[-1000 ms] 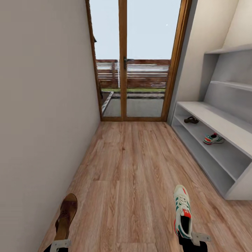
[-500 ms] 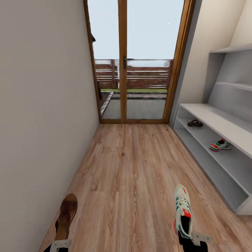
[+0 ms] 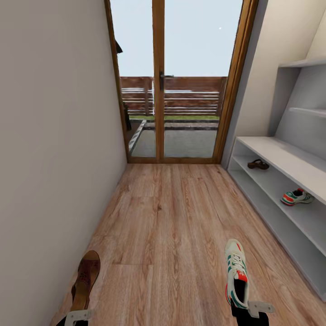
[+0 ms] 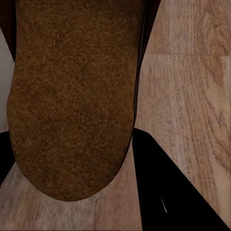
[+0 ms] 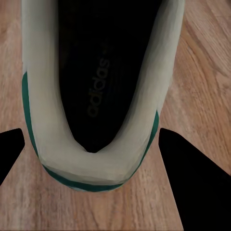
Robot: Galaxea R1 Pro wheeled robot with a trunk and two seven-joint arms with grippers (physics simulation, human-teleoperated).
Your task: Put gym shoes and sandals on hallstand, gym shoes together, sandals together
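Your left claw (image 3: 78, 316) has hold of a sandal (image 3: 85, 280) by the heel, closed on it, toe pointing ahead; the wrist view shows the tan footbed between dark fingers (image 4: 168, 192). Your right claw (image 3: 248, 309) is clamped on a sneaker (image 3: 236, 273) at the heel, toe ahead, white rim and green stripe close up at the wrist. Both shoes hang above the floor (image 3: 167, 213). Ahead and to the right of the right claw stands the bench (image 3: 290, 158): on its upper shelf sit the second sandal (image 3: 258, 164), farther off, and the second sneaker (image 3: 296, 197), nearer, well apart. Straight ahead, a glazed door (image 3: 181, 81).
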